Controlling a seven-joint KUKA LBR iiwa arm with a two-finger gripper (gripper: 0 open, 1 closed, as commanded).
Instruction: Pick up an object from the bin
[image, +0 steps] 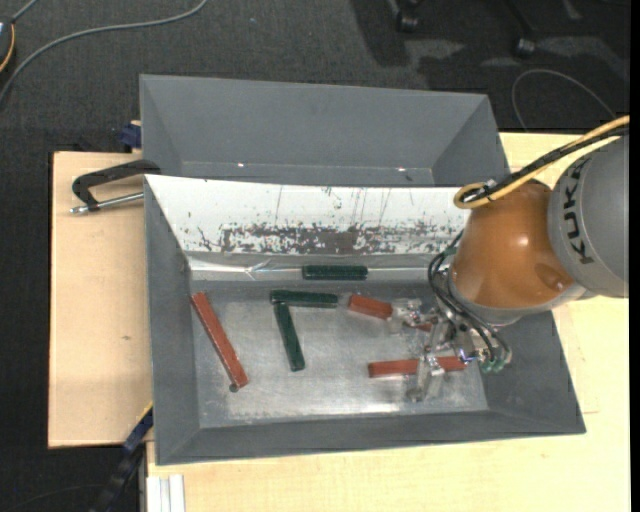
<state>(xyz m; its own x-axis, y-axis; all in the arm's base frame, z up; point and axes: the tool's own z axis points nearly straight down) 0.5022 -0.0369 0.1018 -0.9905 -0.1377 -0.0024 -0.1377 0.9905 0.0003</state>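
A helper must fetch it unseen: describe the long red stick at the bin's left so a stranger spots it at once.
Find the grey bin and look at its floor's left side, far from the end effector. A long red stick lies slanted beside the left wall. It is longer than the red pieces at the right, and the sticks beside it are dark green.

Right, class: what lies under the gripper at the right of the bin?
A short red bar lies under the gripper, its left end showing on the bin floor. The gripper covers the bar's middle, so contact cannot be judged.
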